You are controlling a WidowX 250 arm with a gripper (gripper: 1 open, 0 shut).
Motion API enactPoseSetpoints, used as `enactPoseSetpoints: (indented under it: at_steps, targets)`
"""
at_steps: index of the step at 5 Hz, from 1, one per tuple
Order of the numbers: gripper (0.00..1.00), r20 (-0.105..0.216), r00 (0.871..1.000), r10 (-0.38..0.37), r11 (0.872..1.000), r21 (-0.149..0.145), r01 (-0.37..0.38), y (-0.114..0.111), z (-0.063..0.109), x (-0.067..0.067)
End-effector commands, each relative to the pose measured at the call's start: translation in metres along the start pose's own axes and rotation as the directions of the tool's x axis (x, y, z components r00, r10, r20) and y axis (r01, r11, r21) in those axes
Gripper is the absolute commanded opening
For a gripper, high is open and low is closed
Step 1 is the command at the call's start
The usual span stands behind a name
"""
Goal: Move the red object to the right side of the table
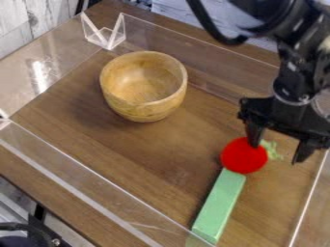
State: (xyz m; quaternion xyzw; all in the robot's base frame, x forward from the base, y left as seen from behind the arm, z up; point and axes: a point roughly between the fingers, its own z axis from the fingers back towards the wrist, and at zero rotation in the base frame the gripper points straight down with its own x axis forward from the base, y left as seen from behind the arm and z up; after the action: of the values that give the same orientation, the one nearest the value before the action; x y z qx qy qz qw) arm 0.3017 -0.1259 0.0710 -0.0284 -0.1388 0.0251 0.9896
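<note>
In the camera view, your gripper [283, 142] hangs with its jaws spread wide just above and behind the red object [244, 155], gripping nothing. The red object sits on the table [77, 116] near its right edge, touching the upper end of the light-green block [222, 203], well apart from the wooden bowl [143, 85]. You appear to be at the release step, with the object resting on the right side. Next, lift straight up and clear, taking care not to nudge the fruit.
</note>
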Motion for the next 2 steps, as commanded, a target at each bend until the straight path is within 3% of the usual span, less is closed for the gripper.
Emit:
enactPoseSetpoints:
  at_steps: [1, 2]
  targets:
    - [1.00, 0.090, 0.996, 0.000, 0.999, -0.040, 0.004, -0.008, 0.046, 0.021]
    - [1.00, 0.136, 0.989, 0.064, 0.997, -0.041, -0.059, 0.013, 0.080, 0.037]
